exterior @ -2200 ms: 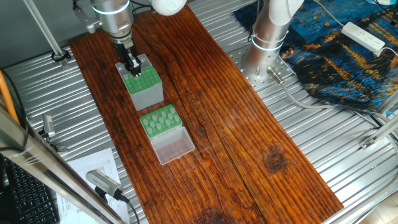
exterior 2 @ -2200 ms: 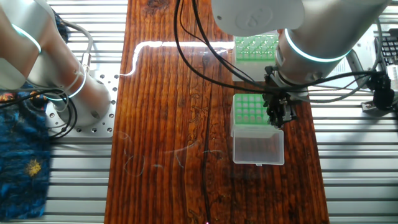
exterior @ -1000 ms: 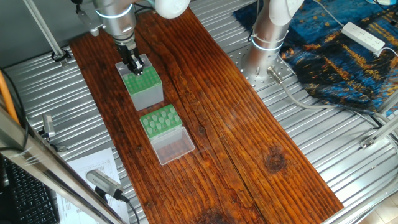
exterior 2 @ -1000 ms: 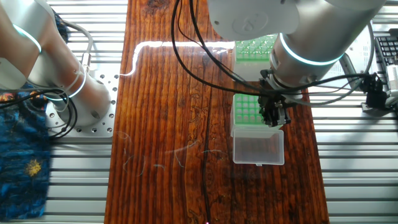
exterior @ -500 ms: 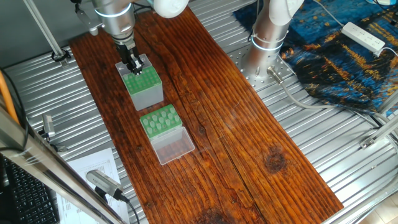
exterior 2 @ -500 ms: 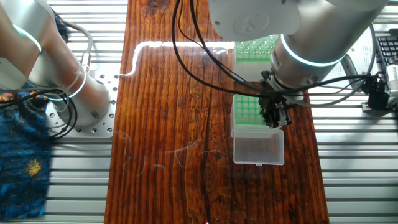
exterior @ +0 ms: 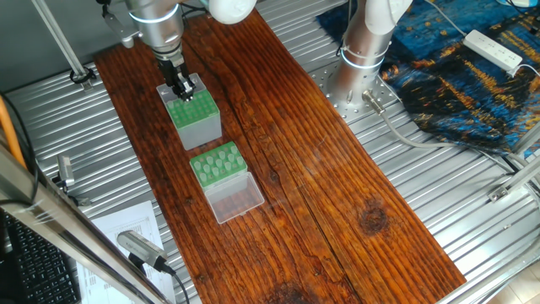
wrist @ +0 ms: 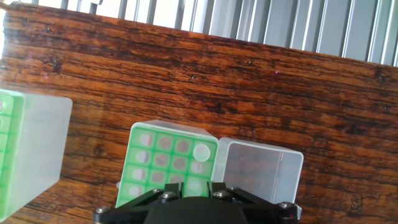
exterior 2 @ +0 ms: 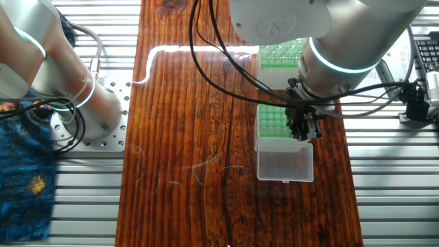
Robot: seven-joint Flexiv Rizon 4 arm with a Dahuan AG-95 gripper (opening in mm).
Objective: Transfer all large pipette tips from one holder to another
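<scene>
Gripper [exterior: 180,88], its jaw gap hidden so open or closed is unclear, hangs over the grey-sided tip box [exterior: 201,125], where a large pipette tip [wrist: 201,151] stands upright in a corner hole just ahead.

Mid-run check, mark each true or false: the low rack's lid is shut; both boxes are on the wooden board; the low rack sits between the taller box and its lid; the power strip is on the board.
1. The low rack has its clear lid shut. False: the lid lies open beside it.
2. Both boxes stand on the wooden board. True.
3. The low rack sits between the taller box and the lid. True.
4. The power strip lies on the board. False: it lies on the blue cloth.
</scene>
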